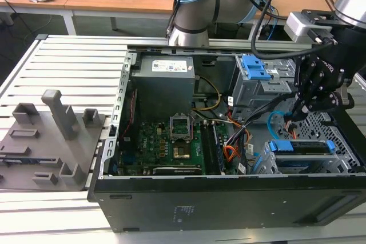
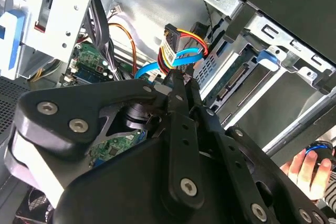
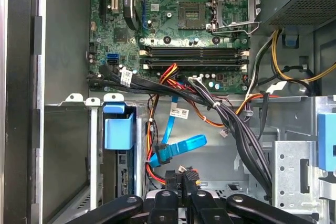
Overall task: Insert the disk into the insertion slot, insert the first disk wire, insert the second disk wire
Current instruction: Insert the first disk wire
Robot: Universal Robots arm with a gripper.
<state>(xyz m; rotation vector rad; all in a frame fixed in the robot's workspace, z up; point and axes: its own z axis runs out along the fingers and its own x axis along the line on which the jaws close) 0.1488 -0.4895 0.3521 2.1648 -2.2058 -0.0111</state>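
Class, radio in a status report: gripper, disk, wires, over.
Gripper at red-orange-black wire bundle. Silver blue-framed disk sits in grey perforated cage. Light-blue flat cable loops alongside.

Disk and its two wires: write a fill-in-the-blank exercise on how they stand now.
The disk lies in the insertion slot, framed by a ____ carrier. The light-blue second disk wire forms a ____ beside the red-orange first disk wire. In the exterior view the gripper hangs ____ the disk. Missing: blue; loop; above.

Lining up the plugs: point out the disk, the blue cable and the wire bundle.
disk [image 1: 301,146]: exterior view, blue carrier.
blue cable [image 3: 184,147]: first wrist view, flat middle.
wire bundle [image 2: 182,34]: second wrist view, bent wires.
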